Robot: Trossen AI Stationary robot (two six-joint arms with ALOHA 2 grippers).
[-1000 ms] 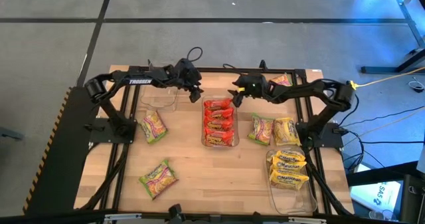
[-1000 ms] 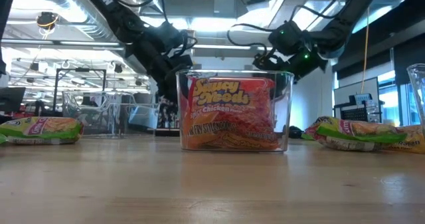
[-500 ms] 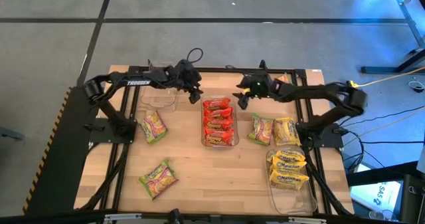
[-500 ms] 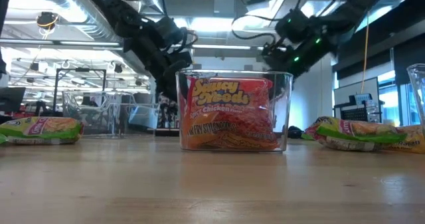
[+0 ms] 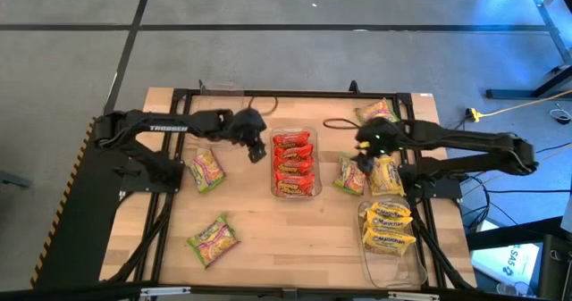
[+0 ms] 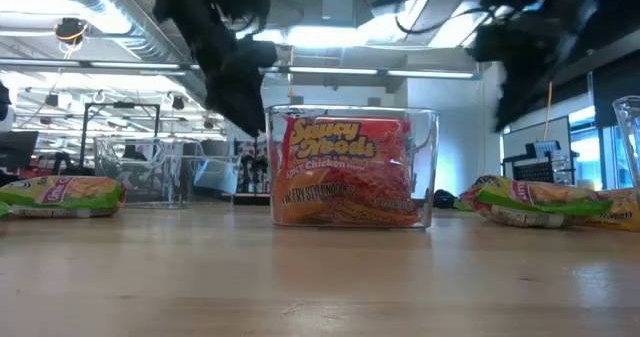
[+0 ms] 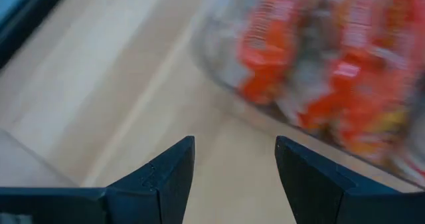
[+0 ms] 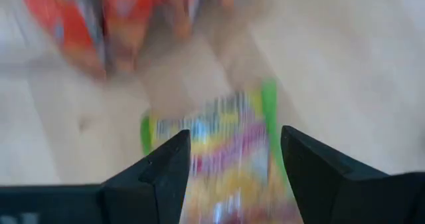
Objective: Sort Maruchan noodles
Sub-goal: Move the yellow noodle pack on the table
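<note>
Wooden table (image 5: 295,234) carries red Maruchan noodles (image 5: 294,163) in a clear centre tray (image 5: 273,180), yellow packets (image 5: 388,228) in a right-hand tray, green packets (image 5: 212,239) loose. Left gripper (image 5: 257,153) hovers spread and empty beside the centre tray; right gripper (image 5: 364,163), likewise spread and empty, hangs over a green packet (image 8: 219,154).

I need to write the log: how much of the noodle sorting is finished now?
Done: red packets fill the middle tray, yellow packets lie in the tray on the right. In hand: the open right claw hovers over a green packet. Left: three other green packets, one loose yellow packet; left claw is open, empty.
</note>
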